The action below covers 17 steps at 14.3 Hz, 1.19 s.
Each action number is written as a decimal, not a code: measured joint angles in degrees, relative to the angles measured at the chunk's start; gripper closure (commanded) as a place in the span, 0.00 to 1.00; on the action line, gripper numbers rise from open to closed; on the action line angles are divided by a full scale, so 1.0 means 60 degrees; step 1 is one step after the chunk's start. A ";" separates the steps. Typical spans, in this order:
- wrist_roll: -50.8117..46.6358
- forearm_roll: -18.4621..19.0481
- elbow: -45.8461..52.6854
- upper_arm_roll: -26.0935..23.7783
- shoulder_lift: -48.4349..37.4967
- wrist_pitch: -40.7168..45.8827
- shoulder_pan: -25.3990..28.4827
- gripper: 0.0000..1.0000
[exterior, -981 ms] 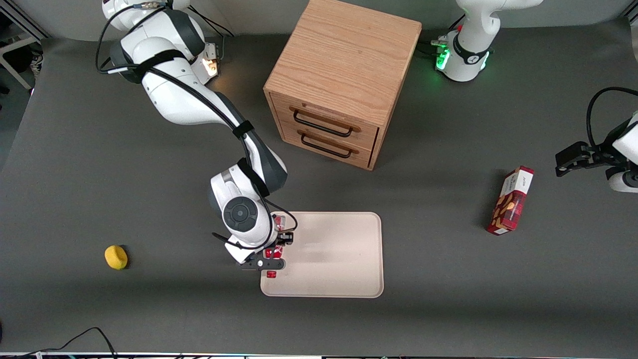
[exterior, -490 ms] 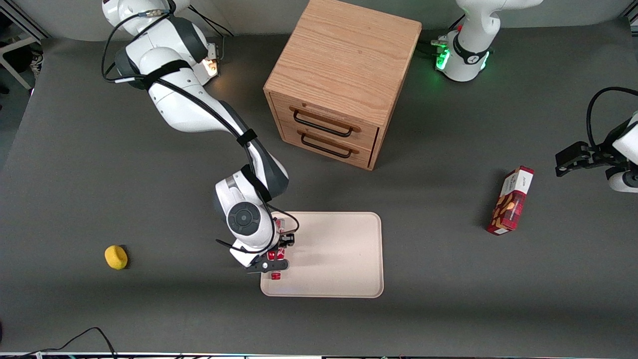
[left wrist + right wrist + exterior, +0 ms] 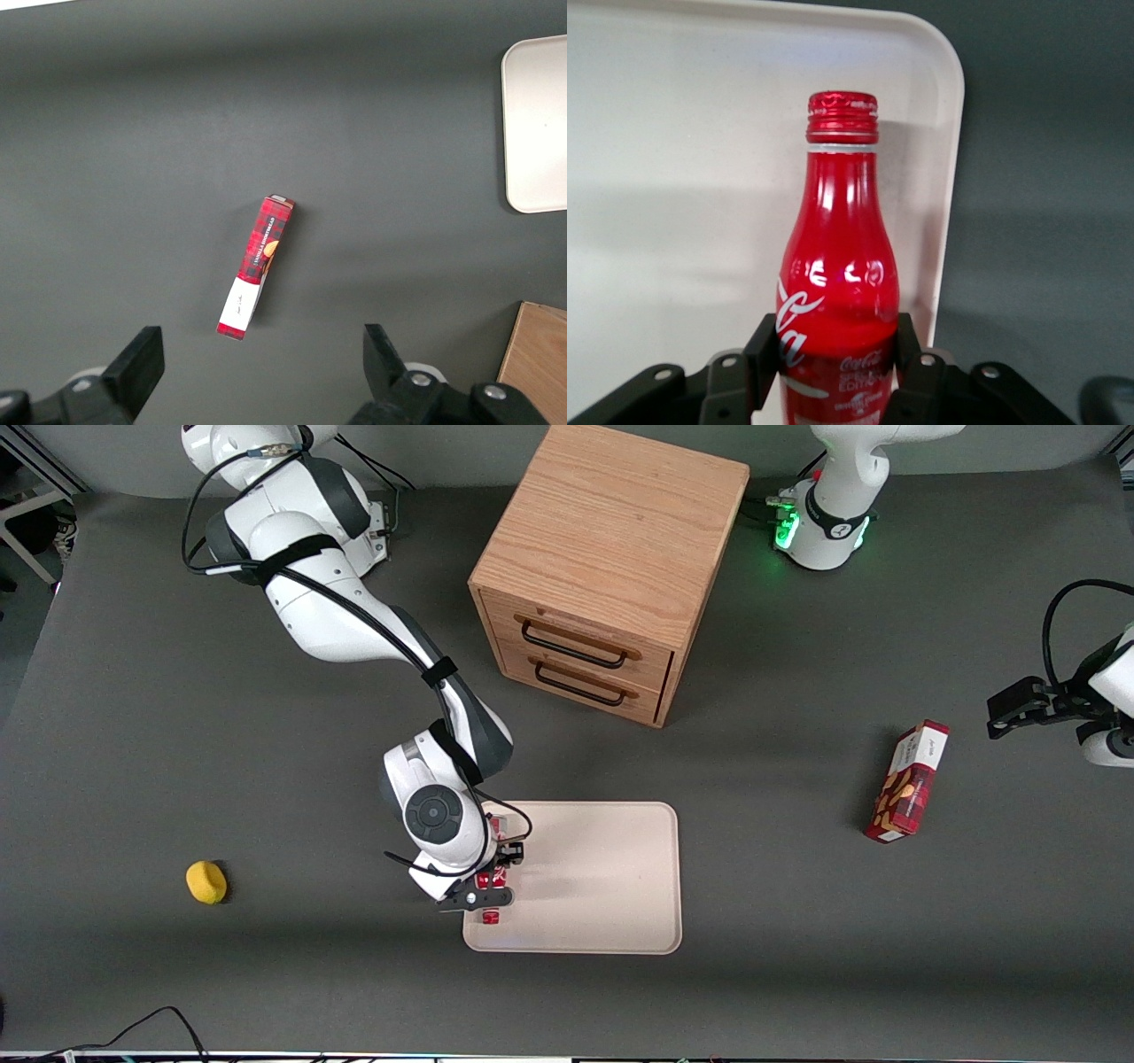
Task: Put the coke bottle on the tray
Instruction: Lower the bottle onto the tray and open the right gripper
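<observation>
Dark grey table top [image 3: 177, 717] under even light, wooden drawer cabinet [image 3: 611, 567] on it.

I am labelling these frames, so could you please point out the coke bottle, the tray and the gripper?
coke bottle [image 3: 837, 266]: right wrist view, on its red body.
tray [image 3: 602, 877]: front view, on its bare floor.
gripper [image 3: 837, 359]: right wrist view, midway between fingertips, shut on the bottle.

Dark grey table [image 3: 797, 974]. Directly on it: wooden drawer cabinet [image 3: 611, 567], farthest from the front camera; cream tray [image 3: 611, 886], nearer than the cabinet; red snack box [image 3: 908, 782] toward parked arm's end; small yellow object [image 3: 206, 882] toward working arm's end. The gripper [image 3: 490, 886] is over the tray's edge.
</observation>
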<state>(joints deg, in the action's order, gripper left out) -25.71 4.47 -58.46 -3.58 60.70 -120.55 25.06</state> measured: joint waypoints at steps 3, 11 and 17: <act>0.0000 0.0000 0.0048 0.0011 -0.0001 -0.0002 -0.0021 0.00; 0.0000 0.0000 0.0127 0.0016 -0.0001 -0.0002 -0.0042 0.00; 0.0000 0.0000 0.0139 0.0016 -0.0001 -0.0002 -0.0042 0.00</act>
<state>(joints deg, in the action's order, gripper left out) -25.71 4.47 -57.62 -3.48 60.70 -120.56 24.81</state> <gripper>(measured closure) 0.000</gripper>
